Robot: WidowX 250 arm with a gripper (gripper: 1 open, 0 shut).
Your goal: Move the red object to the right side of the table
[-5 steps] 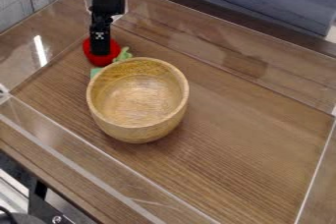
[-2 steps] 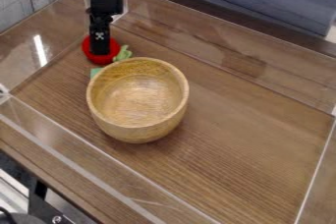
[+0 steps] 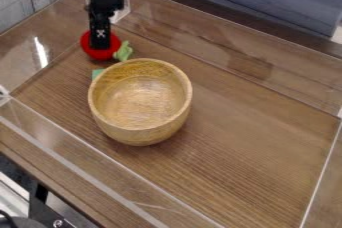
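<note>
Gripper (image 3: 98,38) on the black arm points straight down at the far left of the brown wood-grain tabletop (image 3: 254,142), fingers clamped on the small round bright red soft toy fruit (image 3: 96,43). Fruit sits at the gripper tip; whether it still touches the wood is hard to tell from this angle, possibly just clear of it. A bit of green (image 3: 122,52) pokes out on the fruit's right side, and a flat green piece (image 3: 102,71) shows just beside the rim of the round light wooden bowl (image 3: 140,100).

Bowl stands upright, hollow side up, near the middle-left of the tabletop, just in front of and right of the fruit, not touching the gripper. Clear acrylic walls (image 3: 174,194) edge the tabletop all round; glare on the left panel blurs the surface there. Right half of the tabletop shows bare wood grain. Fruit is on the left side, well apart from the right wall.
</note>
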